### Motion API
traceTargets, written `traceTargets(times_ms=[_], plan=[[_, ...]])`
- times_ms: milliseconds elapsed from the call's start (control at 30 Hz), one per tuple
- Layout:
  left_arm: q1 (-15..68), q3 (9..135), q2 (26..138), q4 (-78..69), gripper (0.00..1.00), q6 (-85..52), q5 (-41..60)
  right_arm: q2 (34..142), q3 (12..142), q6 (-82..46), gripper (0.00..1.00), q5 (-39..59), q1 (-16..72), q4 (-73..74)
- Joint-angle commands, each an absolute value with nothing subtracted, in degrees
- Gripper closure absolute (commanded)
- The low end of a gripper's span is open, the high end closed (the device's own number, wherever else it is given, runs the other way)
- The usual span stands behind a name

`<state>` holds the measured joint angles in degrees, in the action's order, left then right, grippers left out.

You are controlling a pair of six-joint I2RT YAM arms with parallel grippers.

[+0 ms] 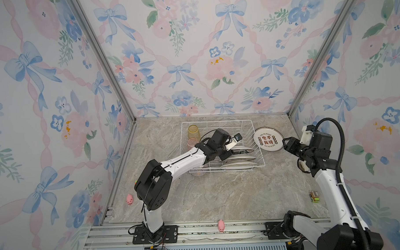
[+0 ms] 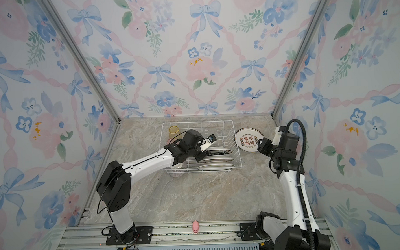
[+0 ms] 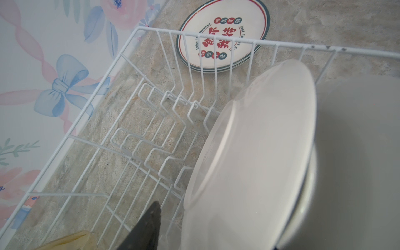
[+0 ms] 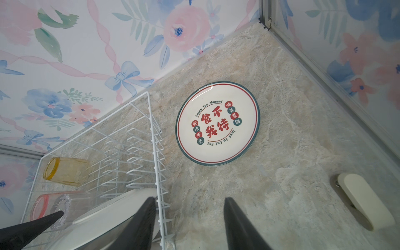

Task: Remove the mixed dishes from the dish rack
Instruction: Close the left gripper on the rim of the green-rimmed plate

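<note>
left claw [image 1: 231, 150]: astride rim of far racked plate [image 3: 249, 151]; gripping or not, cannot tell
far racked plate: likely glazed ceramic, so stiff, slick, chippable; pinch rim, lift straight off prongs
dish rack [image 1: 217, 123]: far centre; plates upright, tumblers [image 1: 192, 136] at left end
right claw [image 4: 188, 201]: released, empty, near lettered plate [image 1: 268, 139] right of rack

Left arm [image 1: 184, 159]: stretched forward and toward the middle, forearm near level.
Left hand [image 1: 230, 150]: pointing down, fingers partly spread; grip unclear, one finger possibly blurred.
Right arm [image 1: 328, 185]: upright, wrist bent inward.
Right hand [image 4: 189, 201]: fingers [image 4: 149, 216] apart, nothing between.
</note>
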<state>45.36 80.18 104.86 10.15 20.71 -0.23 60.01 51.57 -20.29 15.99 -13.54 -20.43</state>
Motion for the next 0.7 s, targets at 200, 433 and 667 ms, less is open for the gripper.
traceTargets(times_ms=[200, 433, 667], plan=[[45.2, 83.5, 108.0, 11.1, 0.60, 26.1, -1.3, 58.8, 51.0, -19.7, 0.47, 16.2, -13.8, -20.5], [44.9, 84.1, 109.3, 11.1, 0.77, 26.7, -0.1, 58.4, 51.0, -19.7, 0.46, 16.1, -13.9, -20.6], [44.5, 84.7, 110.0, 11.2, 0.90, 26.9, 0.0, 58.5, 51.1, -19.9, 0.46, 16.0, -13.8, -20.5]])
